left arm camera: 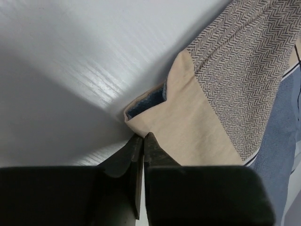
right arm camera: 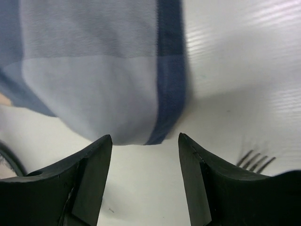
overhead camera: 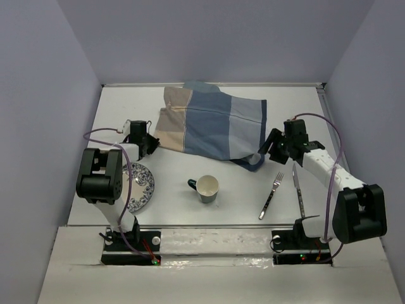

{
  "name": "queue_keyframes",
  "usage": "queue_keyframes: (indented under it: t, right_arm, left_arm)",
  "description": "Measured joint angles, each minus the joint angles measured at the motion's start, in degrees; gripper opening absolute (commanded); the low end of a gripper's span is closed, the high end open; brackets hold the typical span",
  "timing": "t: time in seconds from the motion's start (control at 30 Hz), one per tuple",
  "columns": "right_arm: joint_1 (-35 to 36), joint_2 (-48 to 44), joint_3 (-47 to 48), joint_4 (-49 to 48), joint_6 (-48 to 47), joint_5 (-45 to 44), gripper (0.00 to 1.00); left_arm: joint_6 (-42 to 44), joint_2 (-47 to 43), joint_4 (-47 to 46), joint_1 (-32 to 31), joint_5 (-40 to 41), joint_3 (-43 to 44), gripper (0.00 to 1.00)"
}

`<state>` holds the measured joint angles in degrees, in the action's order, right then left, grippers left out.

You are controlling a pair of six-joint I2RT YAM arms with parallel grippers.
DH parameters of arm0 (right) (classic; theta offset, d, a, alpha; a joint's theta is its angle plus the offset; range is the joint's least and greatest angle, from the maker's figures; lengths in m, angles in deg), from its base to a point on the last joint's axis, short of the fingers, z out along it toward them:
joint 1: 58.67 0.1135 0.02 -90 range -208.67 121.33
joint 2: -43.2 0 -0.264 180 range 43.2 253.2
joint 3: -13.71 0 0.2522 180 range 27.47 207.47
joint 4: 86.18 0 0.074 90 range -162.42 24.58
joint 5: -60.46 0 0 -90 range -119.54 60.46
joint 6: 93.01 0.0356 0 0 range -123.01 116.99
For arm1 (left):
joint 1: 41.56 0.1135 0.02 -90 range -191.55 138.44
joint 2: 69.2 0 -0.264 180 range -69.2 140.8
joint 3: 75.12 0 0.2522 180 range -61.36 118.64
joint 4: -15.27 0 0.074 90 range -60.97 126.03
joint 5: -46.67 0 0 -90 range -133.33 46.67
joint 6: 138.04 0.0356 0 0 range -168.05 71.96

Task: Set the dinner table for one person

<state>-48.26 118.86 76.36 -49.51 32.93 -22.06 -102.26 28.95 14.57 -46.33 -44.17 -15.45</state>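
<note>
The blue-and-tan cloth mat lies rumpled at the back middle of the white dinner table. My left gripper is at the mat's tan left corner. In the left wrist view its jaws are pressed together on that corner's edge. My right gripper stands open just short of the mat's blue right corner, and only bare table shows between its fingers. A patterned plate, a dark mug, a fork and a knife lie nearer the front.
The plate lies partly under my left arm. The fork's tines show just right of my right gripper's fingers. Grey walls enclose the table at the back and both sides. The knife lies just left of my right forearm.
</note>
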Motion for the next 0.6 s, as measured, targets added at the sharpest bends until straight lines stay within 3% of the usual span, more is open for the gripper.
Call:
queue_keyframes:
  t: [0.03, 0.1, 0.43, 0.5, 0.53, 0.6]
  right_arm:
    - [-0.6, 0.0, -0.8, 0.0, 0.4, -0.2, 0.71]
    - [-1.8, 0.4, -2.2, -0.2, 1.4, -0.2, 0.75]
    - [-5.0, 18.7, 0.6, -15.0, 3.8, 8.0, 0.73]
    - [-5.1, 22.9, 3.6, -18.9, 4.9, 9.9, 0.66]
    - [-5.1, 24.0, 4.3, -20.2, 5.1, 10.5, 0.52]
    - [-5.1, 27.6, 6.8, -22.5, 5.9, 11.9, 0.36]
  left_arm:
    - [0.6, 0.0, 0.1, 0.0, 0.5, 0.4, 0.02]
    - [1.9, 0.0, 0.4, 0.0, 1.2, 1.8, 0.0]
    - [8.9, -1.0, 0.2, 0.0, 2.5, 8.1, 0.0]
    - [10.0, -1.9, 0.5, 0.0, 2.4, 8.2, 0.0]
    - [10.5, -2.4, 0.6, 0.0, 2.4, 8.2, 0.0]
    - [11.1, -3.1, 1.1, 0.0, 2.3, 8.5, 0.0]
